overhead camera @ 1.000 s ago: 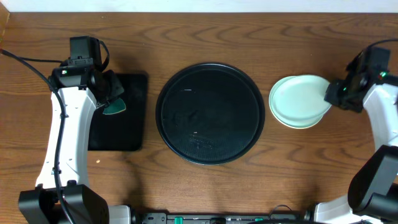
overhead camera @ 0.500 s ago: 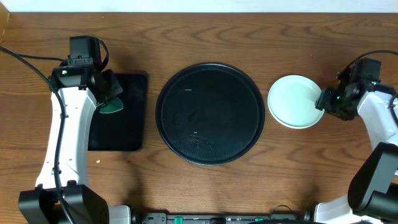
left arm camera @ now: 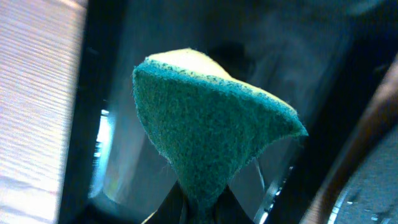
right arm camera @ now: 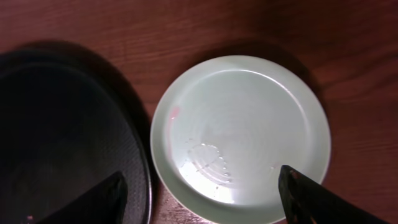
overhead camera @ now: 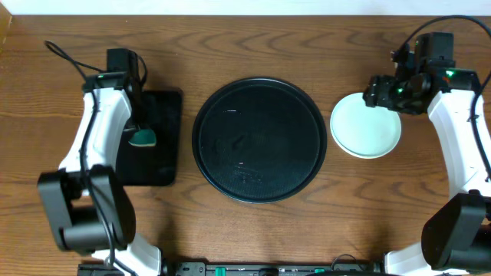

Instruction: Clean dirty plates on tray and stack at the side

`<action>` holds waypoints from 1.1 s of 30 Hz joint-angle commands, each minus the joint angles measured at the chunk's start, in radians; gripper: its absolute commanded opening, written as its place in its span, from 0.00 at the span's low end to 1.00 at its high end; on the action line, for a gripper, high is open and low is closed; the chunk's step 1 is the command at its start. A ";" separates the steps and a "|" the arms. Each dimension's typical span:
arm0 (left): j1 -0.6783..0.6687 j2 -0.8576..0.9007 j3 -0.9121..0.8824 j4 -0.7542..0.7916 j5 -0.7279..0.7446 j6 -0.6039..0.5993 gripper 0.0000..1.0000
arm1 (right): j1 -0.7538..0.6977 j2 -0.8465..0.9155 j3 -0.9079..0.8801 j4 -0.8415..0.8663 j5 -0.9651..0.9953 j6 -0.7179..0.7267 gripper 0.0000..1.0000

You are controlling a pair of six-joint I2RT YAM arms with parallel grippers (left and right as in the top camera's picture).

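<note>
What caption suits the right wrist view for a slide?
Open right gripper over the stacked pale plates, beside the round black tray.

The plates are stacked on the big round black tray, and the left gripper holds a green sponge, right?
Not quite. The overhead view shows the plates stacked on the table beside the round tray, not on it. The left gripper does hold the green sponge.

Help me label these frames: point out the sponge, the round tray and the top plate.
sponge (left arm camera: 205,118), left wrist view, green scouring face.
round black tray (overhead camera: 259,139), overhead view, bare floor.
top plate (right arm camera: 242,130), right wrist view, centre of its face.
</note>
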 commanded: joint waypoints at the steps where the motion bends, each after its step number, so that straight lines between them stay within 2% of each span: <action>1: 0.001 0.055 -0.011 0.002 0.016 0.022 0.08 | 0.019 -0.015 0.014 -0.002 0.003 -0.024 0.77; 2: 0.001 0.067 -0.011 0.005 0.016 0.022 0.08 | 0.020 -0.015 0.014 -0.003 0.003 -0.024 0.77; 5: 0.001 0.100 -0.011 0.015 0.016 0.022 0.17 | 0.021 -0.015 0.014 -0.006 0.003 -0.024 0.77; 8: 0.001 0.115 -0.011 0.019 0.016 0.022 0.37 | 0.021 -0.016 0.014 -0.013 0.003 -0.024 0.77; 11: 0.001 0.114 -0.008 0.019 0.016 0.022 0.50 | 0.021 -0.016 0.014 -0.016 0.003 -0.024 0.77; 13: 0.001 0.109 0.002 0.015 0.016 0.022 0.55 | 0.021 -0.018 0.014 -0.017 0.003 -0.024 0.77; 22: 0.000 -0.049 0.158 -0.133 0.016 0.022 0.62 | 0.021 -0.114 0.031 -0.016 0.003 -0.028 0.77; 24: 0.001 -0.145 0.169 -0.147 0.016 0.023 0.74 | 0.021 -0.172 0.032 -0.016 0.003 -0.028 0.77; 25: 0.001 -0.188 0.169 -0.146 0.016 0.022 0.75 | 0.021 -0.204 0.032 -0.022 0.003 -0.028 0.86; 26: 0.000 -0.224 0.169 -0.147 0.016 0.022 0.75 | 0.021 -0.229 0.032 -0.030 0.003 -0.027 0.99; 33: 0.000 -0.353 0.169 -0.147 0.016 0.022 0.76 | 0.021 -0.418 0.032 -0.045 -0.007 -0.027 0.99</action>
